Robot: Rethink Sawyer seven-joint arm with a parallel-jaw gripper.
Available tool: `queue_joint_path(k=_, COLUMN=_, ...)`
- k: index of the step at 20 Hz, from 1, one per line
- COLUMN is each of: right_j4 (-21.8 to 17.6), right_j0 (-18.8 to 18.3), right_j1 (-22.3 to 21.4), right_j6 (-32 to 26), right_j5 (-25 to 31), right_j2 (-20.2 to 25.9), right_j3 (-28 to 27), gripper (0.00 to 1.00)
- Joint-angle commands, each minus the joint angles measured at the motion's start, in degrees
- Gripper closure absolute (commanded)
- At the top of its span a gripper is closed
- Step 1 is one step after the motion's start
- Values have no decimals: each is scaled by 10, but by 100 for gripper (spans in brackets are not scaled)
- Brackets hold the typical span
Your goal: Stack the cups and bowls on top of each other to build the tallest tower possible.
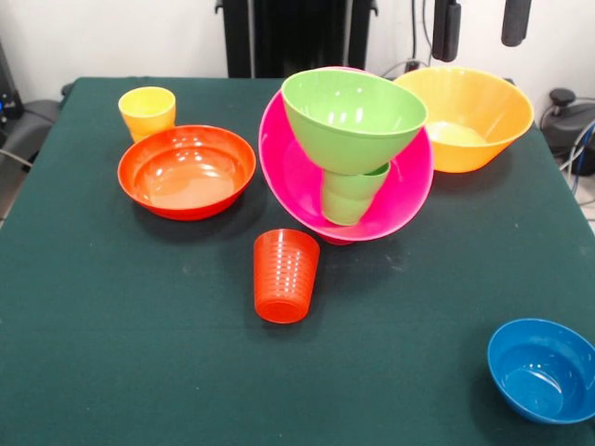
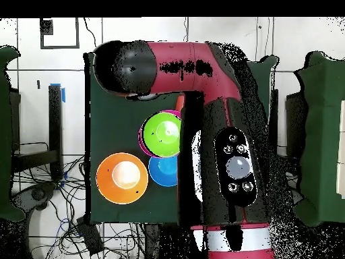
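Three pieces form the tower [image 1: 346, 153]: a tilted large pink bowl [image 1: 288, 177] holding a light green cup [image 1: 351, 195] capped by a lime green bowl [image 1: 351, 116], mid-table. Near it stands the orange-red cup [image 1: 284, 275]; left, the red-orange bowl [image 1: 186, 171]. Gripper jaws: open.

Bright even light, soft shadows, glossy glare

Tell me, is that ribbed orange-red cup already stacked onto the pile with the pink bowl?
No. In the front view the ribbed orange-red cup stands alone on the green table, in front of the pink bowl and apart from it.
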Motion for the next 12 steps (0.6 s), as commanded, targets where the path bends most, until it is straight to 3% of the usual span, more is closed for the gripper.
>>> queue_joint_path(k=1, right_j4=-6, right_j0=4, right_j1=36, right_j6=41, right_j5=4, right_j2=8, right_j3=36, gripper=0)
queue_joint_path(k=12, right_j4=-13, right_j0=7, right_j1=44, right_j6=33, right_j5=7, right_j2=9, right_j3=20, gripper=0)
